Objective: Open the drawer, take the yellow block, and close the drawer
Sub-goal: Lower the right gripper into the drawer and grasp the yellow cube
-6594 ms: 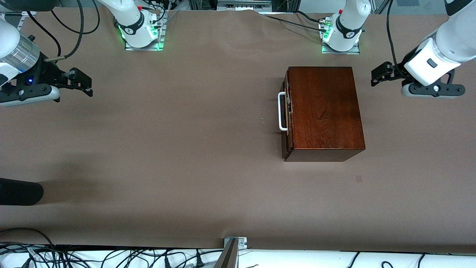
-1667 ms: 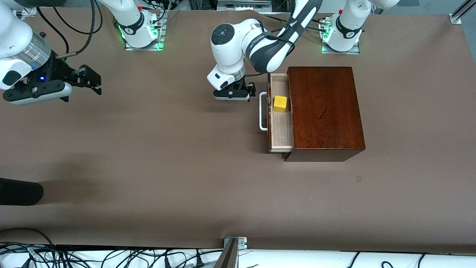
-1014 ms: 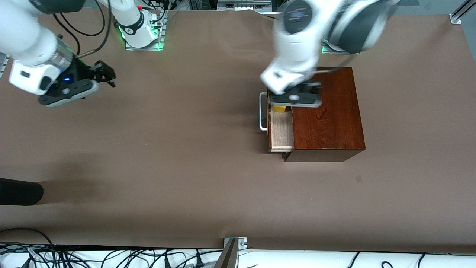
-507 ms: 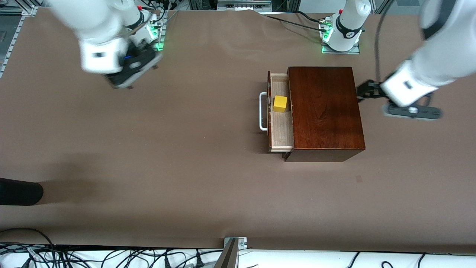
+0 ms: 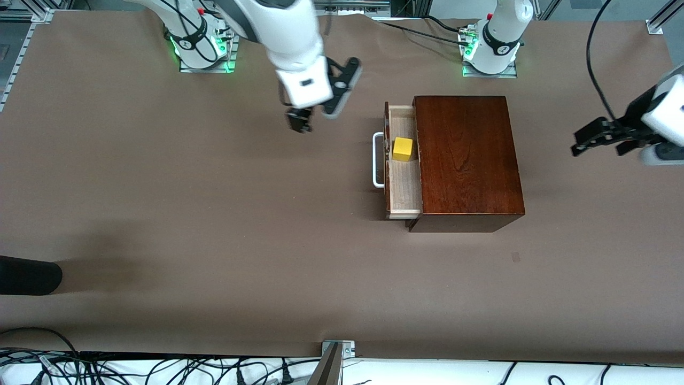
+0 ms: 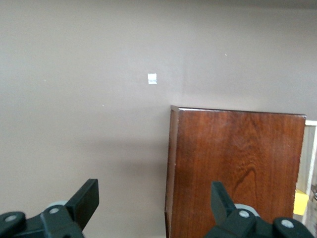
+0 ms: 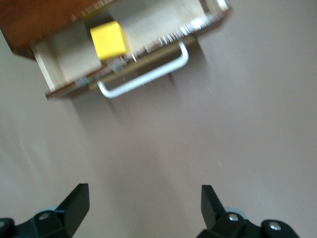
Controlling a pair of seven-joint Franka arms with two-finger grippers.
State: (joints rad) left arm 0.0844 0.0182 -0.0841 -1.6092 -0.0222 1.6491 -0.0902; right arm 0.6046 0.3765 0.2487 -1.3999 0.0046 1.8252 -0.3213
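1. Table (image 5: 214, 224): a flat surface under a matte grey-brown sheet that fills most of the front view. A small pale square mark (image 5: 515, 256) lies on it, nearer the front camera than the box.
2. Wooden box (image 5: 465, 160): a rectangular, glossy, dark reddish-brown case with visible grain, right of centre in the front view. No writing can be read on it. It stands where it stood 6.6 s ago.
3. Drawer (image 5: 402, 187): a sliding tray with a pale light-wood interior and a dark front. It is pulled partly out of the box toward the right arm's end of the table; 6.6 s ago it was closed.
4. Right gripper (image 5: 315, 115): black fingers on a white wrist, in the upper centre of the front view, over bare table and apart from the drawer front. In the right wrist view the fingertips (image 7: 77, 203) stand spread apart and hold nothing. Half a second ago this gripper was nearer its base.
5. Left gripper (image 5: 601, 140): at the right edge of the front view, over bare table beside the box, fingers apart and empty; it has drawn farther from the box.
6. White bar handle (image 5: 377, 160): a smooth bent bar on the drawer front.
7. Yellow block (image 5: 403, 149): a small plain cube resting in the drawer, unmoved.
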